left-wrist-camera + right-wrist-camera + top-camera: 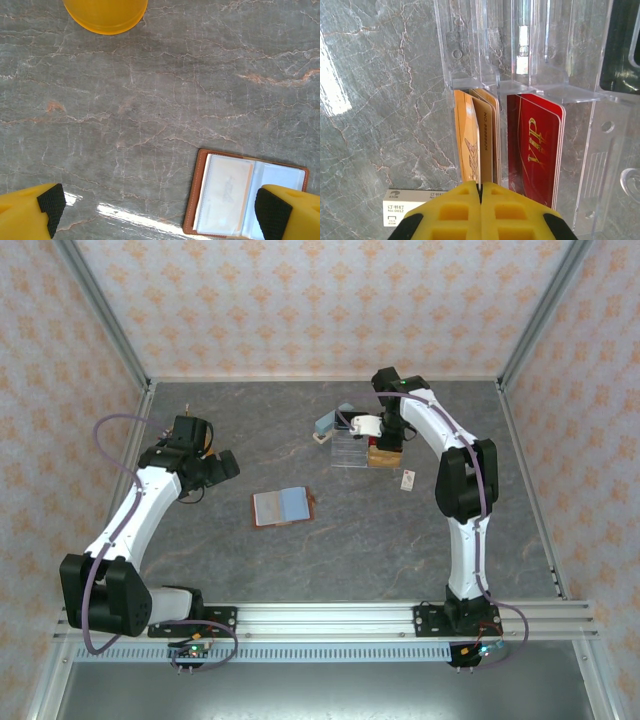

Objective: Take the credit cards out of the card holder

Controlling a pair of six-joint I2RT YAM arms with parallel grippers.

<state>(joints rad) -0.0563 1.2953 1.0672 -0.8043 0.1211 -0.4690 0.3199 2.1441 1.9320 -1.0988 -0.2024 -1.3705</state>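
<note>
The reddish-brown card holder (283,507) lies open and flat mid-table, its light blue and tan pockets facing up. My left gripper (222,464) hovers open to its left, holding nothing. In the left wrist view the card holder (245,197) lies by the right fingertip (272,212), with the left gripper (161,207) spread wide. My right gripper (480,187) is shut on the edge of a tan credit card (485,135). That card stands among gold cards (465,140) in a slot of the clear acrylic organiser (470,50). Red VIP cards (535,150) fill the neighbouring slot.
The organiser (352,450) stands at the back centre under the right gripper (385,445). A light blue block (327,424) lies behind it, and a small white tag (407,479) lies to its right. A white labelled box (407,207) lies beside the organiser.
</note>
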